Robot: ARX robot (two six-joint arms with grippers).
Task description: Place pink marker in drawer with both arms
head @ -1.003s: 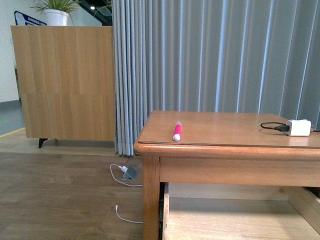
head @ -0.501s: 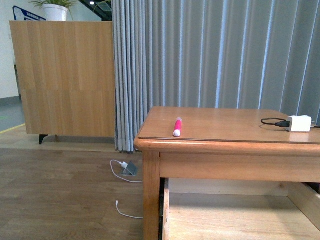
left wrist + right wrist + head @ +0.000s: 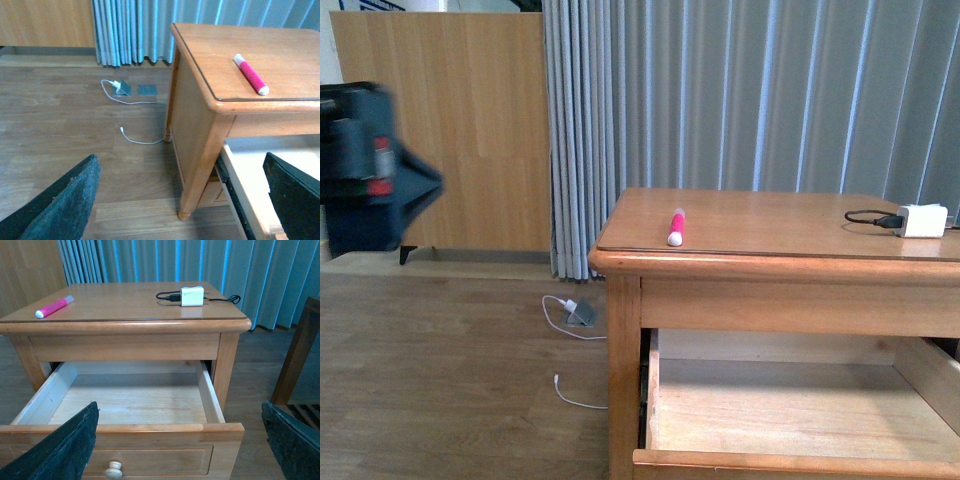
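On the worktop [image 3: 780, 225], near its front left corner, lies the pink marker [image 3: 675, 227] — white end toward the robot — above the open drawer [image 3: 130, 402], while the left gripper [image 3: 180, 170] and right gripper [image 3: 179, 415] both gape wide, well apart from it.

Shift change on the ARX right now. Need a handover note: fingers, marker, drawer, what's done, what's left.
Left gripper: fingers wide open, holding nothing.
Right gripper: fingers wide open, holding nothing, facing the drawer front.
Pink marker: lying on the tabletop near its front left edge, not gripped.
Drawer: pulled out, pale interior empty.
Done: drawer is open.
Left: grasp the marker and set it inside the drawer.
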